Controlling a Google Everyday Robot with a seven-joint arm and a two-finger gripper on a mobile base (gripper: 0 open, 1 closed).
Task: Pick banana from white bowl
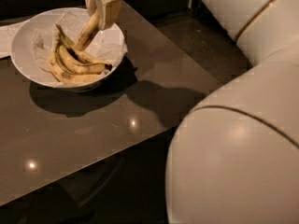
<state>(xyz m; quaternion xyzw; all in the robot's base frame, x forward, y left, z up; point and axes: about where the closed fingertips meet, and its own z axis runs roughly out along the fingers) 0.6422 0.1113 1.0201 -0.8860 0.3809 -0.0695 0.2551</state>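
Note:
The white bowl, lined with crinkled white paper, stands at the far left of the dark table. A bunch of bananas lies in it, joined at a dark stem. My gripper hangs over the bowl's right side and is shut on the single loose banana. That banana hangs tilted, its upper end between the fingers and its lower end down near the bunch's stem. I cannot tell whether it touches the bunch.
The dark glossy table runs from the far left toward the lower left, with its edge near the middle. My large white arm fills the right side. A white sheet lies left of the bowl.

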